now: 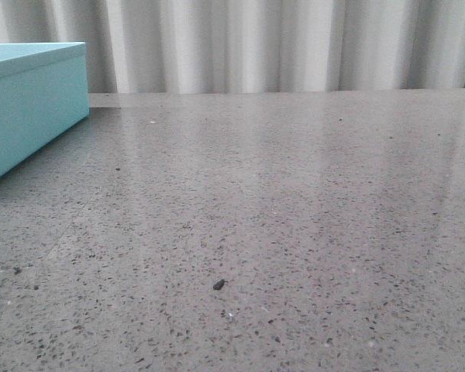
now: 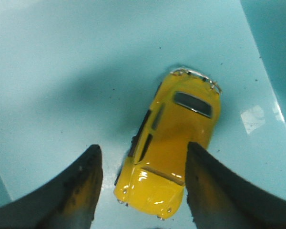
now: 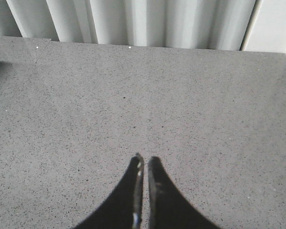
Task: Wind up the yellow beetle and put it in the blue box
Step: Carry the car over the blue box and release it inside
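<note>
Grey speckled desk [image 1: 294, 232], blue box [image 1: 31, 101] far left; yellow beetle [image 2: 174, 143] sits inside between left end effector [image 2: 143, 186] fingers spread apart. Lift straight up, don't nudge it. Right end effector [image 3: 144, 164] pinched together.

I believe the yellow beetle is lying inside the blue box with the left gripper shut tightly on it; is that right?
Not quite. The left wrist view shows the left gripper open, its fingers spread apart above the yellow beetle, which does lie on the blue box floor.

Soft, even light is washing the speckled table [image 1: 294, 232], glaring faintly toward the back; the left wrist view is looking dimmer, teal-tinted and slightly blurred.
</note>
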`<control>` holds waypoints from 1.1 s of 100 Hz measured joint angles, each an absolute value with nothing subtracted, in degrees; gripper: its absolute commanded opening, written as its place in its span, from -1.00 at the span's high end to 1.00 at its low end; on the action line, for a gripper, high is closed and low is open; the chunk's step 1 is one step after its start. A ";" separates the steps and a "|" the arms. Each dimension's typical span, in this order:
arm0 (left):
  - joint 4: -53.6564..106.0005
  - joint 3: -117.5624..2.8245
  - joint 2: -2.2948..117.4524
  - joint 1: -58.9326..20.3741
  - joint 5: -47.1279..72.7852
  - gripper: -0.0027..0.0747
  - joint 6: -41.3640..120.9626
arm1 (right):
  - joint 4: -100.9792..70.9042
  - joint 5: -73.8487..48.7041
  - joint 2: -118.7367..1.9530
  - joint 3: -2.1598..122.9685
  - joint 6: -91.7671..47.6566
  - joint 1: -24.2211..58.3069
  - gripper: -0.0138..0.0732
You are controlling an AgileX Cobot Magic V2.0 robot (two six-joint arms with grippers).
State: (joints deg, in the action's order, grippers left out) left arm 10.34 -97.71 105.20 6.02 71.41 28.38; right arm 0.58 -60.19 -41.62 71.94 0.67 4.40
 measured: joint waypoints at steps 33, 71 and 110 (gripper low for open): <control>12.29 -97.71 105.20 6.02 71.31 0.47 28.38 | 0.71 -60.19 -41.46 71.94 0.57 4.40 0.78; 20.10 -97.71 99.85 6.02 71.31 0.99 28.48 | 2.31 -51.00 -33.75 62.42 0.47 4.40 0.78; 29.23 -97.71 91.61 6.02 70.09 0.99 32.83 | 4.68 -39.74 -21.51 47.55 0.36 4.40 0.78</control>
State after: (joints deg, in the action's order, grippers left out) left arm 29.23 -97.71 91.61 6.02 70.09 32.83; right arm 4.68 -39.74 -21.51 47.55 0.36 4.40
